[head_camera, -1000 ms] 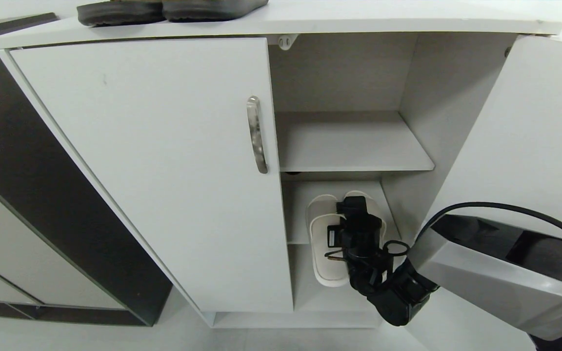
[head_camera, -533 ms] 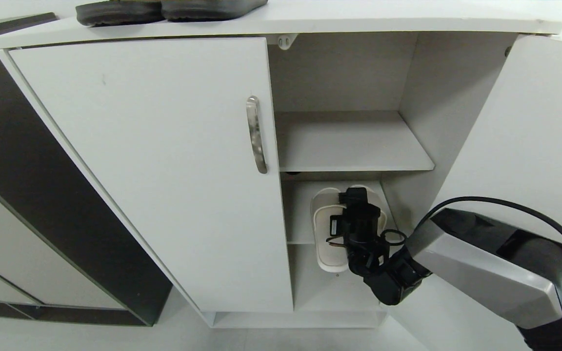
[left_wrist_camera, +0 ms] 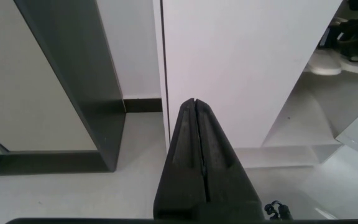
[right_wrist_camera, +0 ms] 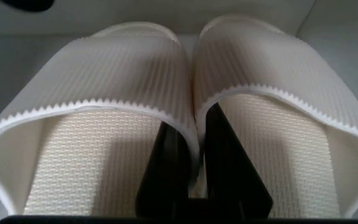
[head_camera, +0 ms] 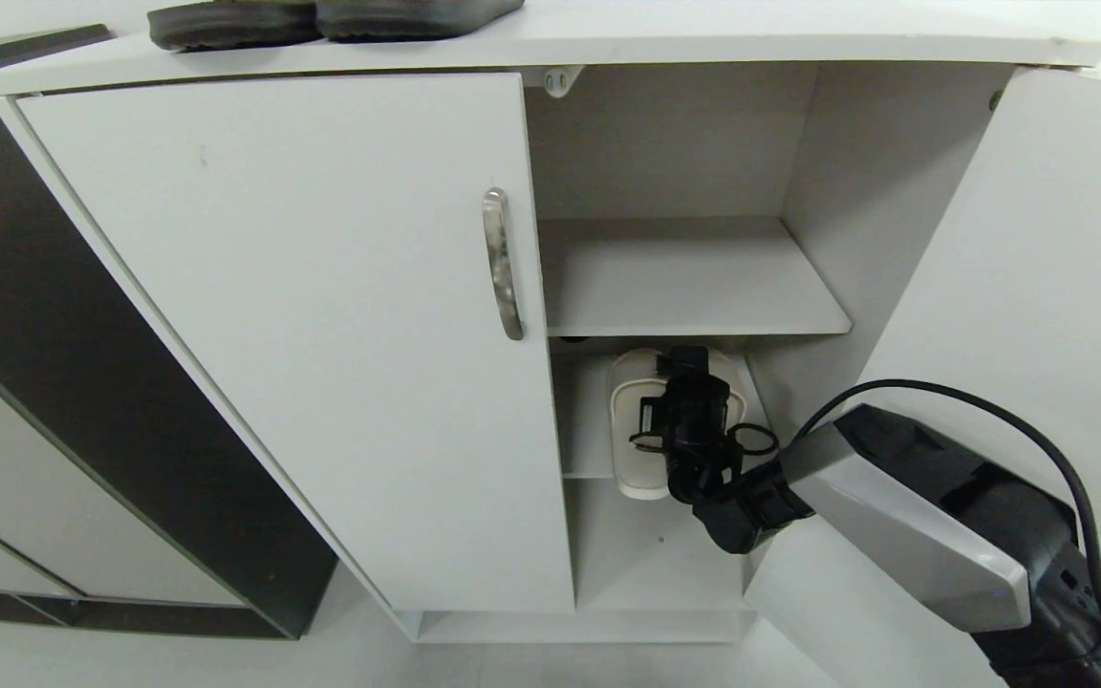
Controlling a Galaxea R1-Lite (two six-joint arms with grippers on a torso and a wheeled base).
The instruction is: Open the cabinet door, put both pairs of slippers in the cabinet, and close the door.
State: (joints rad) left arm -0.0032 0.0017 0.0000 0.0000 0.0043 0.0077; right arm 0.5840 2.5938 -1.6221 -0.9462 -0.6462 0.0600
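A pair of white slippers (head_camera: 629, 440) lies side by side over the cabinet's second shelf (head_camera: 584, 420), heels past its front edge. My right gripper (head_camera: 689, 373) is shut on the white slippers, its fingers (right_wrist_camera: 166, 168) pinching the two inner walls (right_wrist_camera: 194, 93) together. A dark pair of slippers (head_camera: 321, 17) rests on the cabinet top. The right door (head_camera: 1038, 268) stands open. The left door (head_camera: 302, 315) is closed. My left gripper (left_wrist_camera: 195, 124) is shut and holds nothing, low above the floor in front of the closed left door.
The upper shelf (head_camera: 694, 277) is bare. A metal handle (head_camera: 503, 263) runs down the closed door's right edge. A dark panel (head_camera: 53, 315) stands to the cabinet's left. Light floor (left_wrist_camera: 73, 193) lies in front.
My right gripper has carried the white slippers deeper into the cabinet, over the second shelf. The dark pair and the doors have not moved.
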